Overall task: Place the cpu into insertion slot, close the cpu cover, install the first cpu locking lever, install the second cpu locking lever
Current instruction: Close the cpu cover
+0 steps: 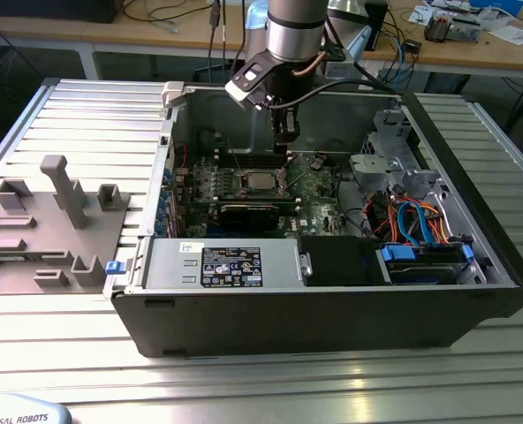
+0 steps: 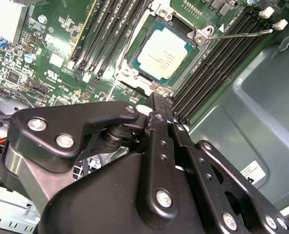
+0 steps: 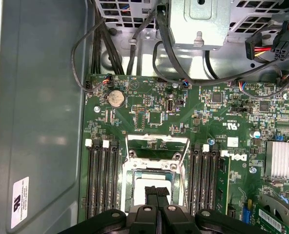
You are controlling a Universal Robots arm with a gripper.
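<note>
Shows gripper (image 2: 159, 101) low beside the slot (image 3: 133, 183), fingers pressed together, holding nothing. Shows cpu (image 2: 163, 51) lying flat in the slot, cover (image 3: 157, 138) apparently raised. Could scrape cpu or skew it if pushed down off-line.
</note>
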